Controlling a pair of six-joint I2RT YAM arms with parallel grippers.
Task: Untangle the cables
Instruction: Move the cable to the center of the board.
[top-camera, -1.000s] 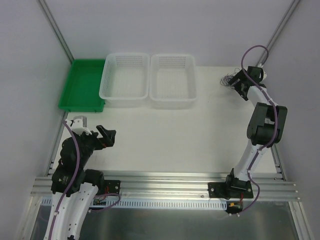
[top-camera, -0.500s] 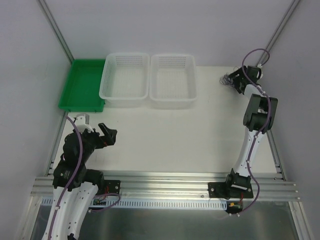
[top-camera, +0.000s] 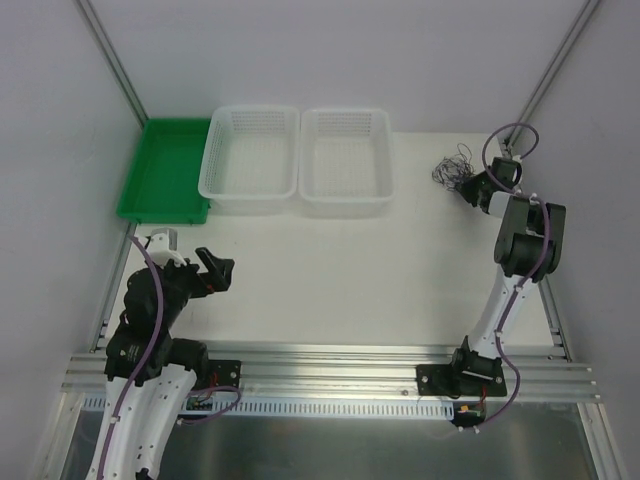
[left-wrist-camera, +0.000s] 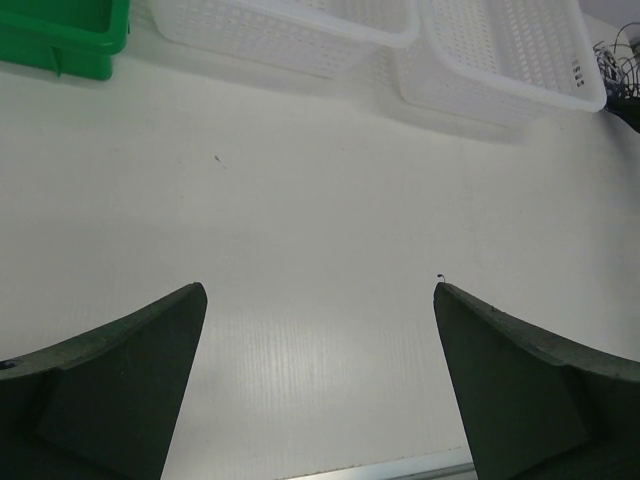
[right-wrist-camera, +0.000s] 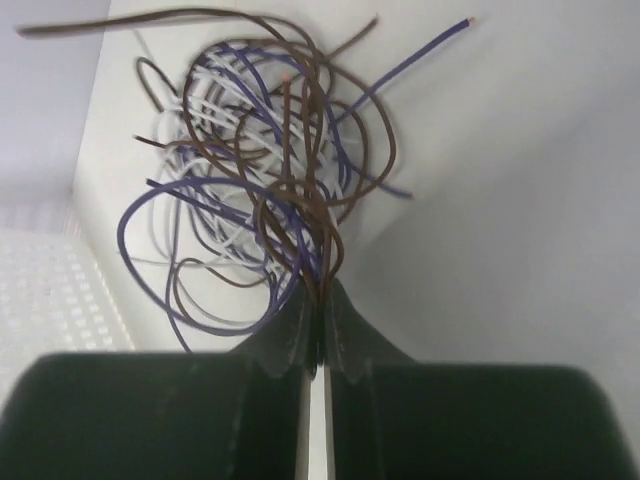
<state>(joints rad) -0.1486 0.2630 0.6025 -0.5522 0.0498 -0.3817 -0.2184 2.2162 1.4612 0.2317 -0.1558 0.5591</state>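
A: Fingers of the right gripper are pressed together with no gap showing. A few brown strands run straight down into the seam, so it is pinched on the cables, a tangle of thin brown, purple and white flexible wires.

B: Where's the bundle from the tips?

A: It fans out directly ahead of them, with loops spreading to both sides over the flat white table. Only the strands at the seam are held. Loose ends poke out well beyond the tips.

B: Why grip there?

A: My read is that the near edge of the knot makes a handle for dragging or lifting the clump so the loops slacken. I can't tell how many strands are actually caught.

B: Other arm?

A: The left gripper is spread wide with nothing between its fingers, only bare table under the gap. The tangle is far ahead and off to its right, well apart. It's probably parked open, ready for a second hold.

B: Anything else ahead of it?

A: Two white perforated plastic baskets are straight ahead, and a green plastic tray is ahead-left. I'd guess they're for separated wires. Nothing visible in them.
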